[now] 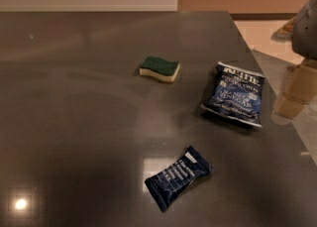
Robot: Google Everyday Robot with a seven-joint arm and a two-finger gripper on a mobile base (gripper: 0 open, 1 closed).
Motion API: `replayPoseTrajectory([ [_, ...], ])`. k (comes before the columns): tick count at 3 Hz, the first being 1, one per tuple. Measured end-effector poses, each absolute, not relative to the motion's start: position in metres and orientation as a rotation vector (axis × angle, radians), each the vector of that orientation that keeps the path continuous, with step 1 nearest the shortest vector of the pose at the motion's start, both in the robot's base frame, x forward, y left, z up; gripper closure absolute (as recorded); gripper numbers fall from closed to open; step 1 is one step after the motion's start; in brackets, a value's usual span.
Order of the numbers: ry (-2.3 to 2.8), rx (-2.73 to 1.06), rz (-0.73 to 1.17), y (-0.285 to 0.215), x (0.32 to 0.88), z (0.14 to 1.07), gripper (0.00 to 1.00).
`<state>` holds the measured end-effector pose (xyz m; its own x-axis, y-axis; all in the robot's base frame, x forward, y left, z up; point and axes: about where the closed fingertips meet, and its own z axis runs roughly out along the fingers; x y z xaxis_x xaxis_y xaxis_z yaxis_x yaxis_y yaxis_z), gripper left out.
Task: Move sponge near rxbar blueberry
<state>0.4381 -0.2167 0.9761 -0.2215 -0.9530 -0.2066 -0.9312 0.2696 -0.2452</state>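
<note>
The sponge (159,69), dark green on top with a pale yellow base, lies flat on the dark grey table (74,122), a little behind its middle. The rxbar blueberry (178,177), a slim navy wrapper with white text, lies near the front, well apart from the sponge. My gripper (296,92) shows as pale beige parts under a grey arm piece at the right edge of the view, off the table's right side. It is far from the sponge and holds nothing that I can see.
A larger blue chip bag (234,93) with white lettering lies at the right, between the sponge and the table's right edge (267,77). Pale floor shows beyond that edge. A wall runs behind the table.
</note>
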Motion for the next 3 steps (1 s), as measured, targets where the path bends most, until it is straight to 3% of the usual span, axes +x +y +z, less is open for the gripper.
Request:
replayPoseTrajectory([
  [2,2.195,-1.723,-0.09,-0.208,0.454,0.98,0.0],
  [3,2.157,-1.725,-0.049,-0.188,0.487,0.977,0.0],
])
